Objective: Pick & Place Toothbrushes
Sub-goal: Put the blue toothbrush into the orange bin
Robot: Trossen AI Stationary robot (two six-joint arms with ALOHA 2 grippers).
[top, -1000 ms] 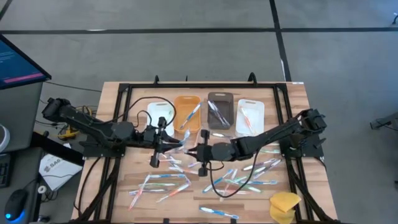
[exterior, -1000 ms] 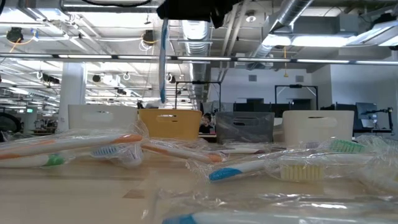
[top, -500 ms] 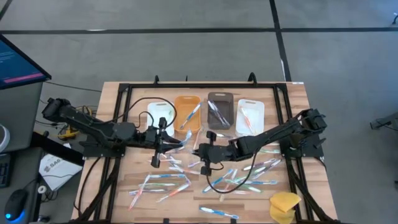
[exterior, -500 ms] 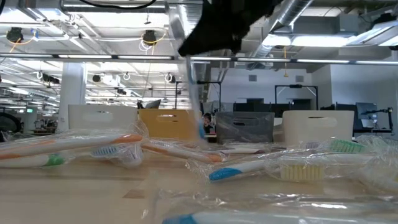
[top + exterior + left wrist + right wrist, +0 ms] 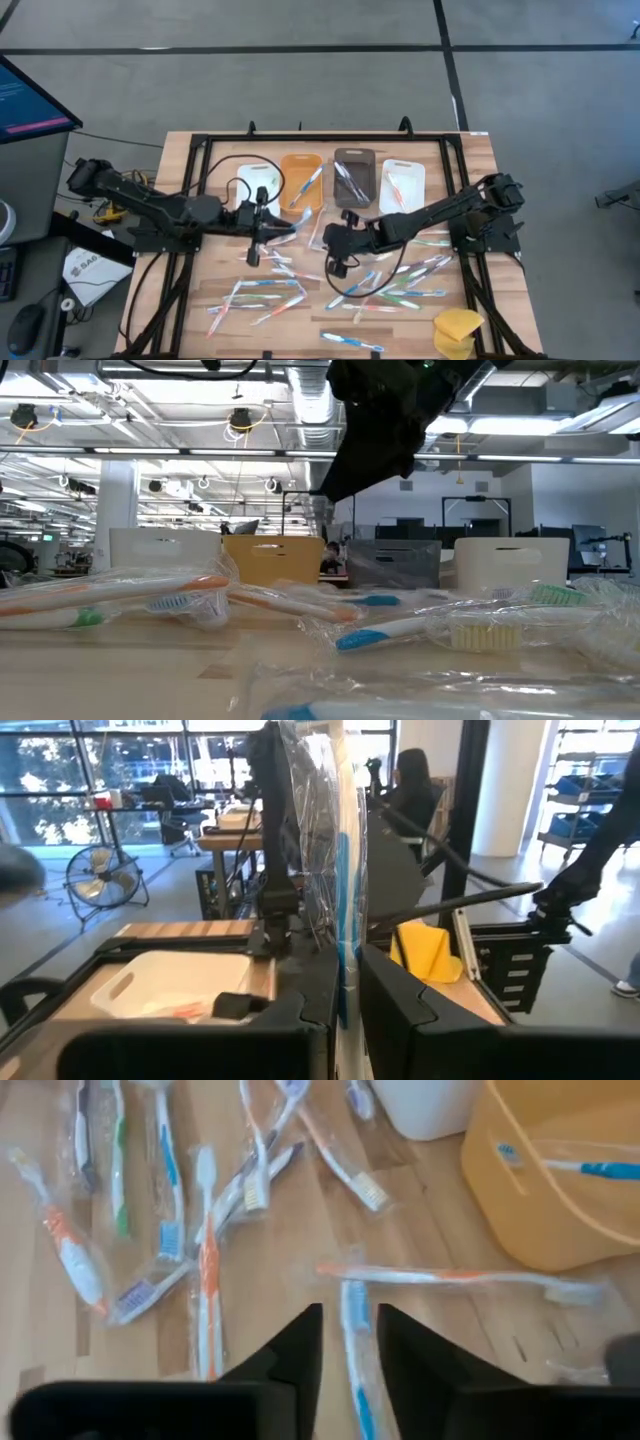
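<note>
Many wrapped toothbrushes (image 5: 385,285) lie scattered on the wooden table in front of a far row of bins. My left gripper (image 5: 268,228) hovers level left of centre, shut on one blue wrapped toothbrush (image 5: 340,870). My right gripper (image 5: 333,243) is at the centre, tilted down and open. A blue toothbrush (image 5: 352,1315) lies flat on the table beneath the gap between its fingers, also seen in the low view (image 5: 378,600). An orange toothbrush (image 5: 450,1275) lies just beyond it. My left gripper pinches the blue wrapped toothbrush, wrapper and all, between its two fingers (image 5: 318,990) at one end (image 5: 342,970). The fingers come level from the table's left. The rest of the toothbrush sticks out past the fingertips, clear of the table.
The far row is a white bin (image 5: 255,180), an orange bin (image 5: 301,178), a grey bin (image 5: 353,176) and a second white bin (image 5: 402,185), some holding toothbrushes. A yellow sponge-like lump (image 5: 458,330) sits at the near right corner. A black frame (image 5: 330,138) borders the table.
My right gripper has sunk toward the table, tipped its fingers downward and opened. The blue toothbrush that hung upright below it has dropped and now lies flat on the table. My left gripper has kept still with its toothbrush.
</note>
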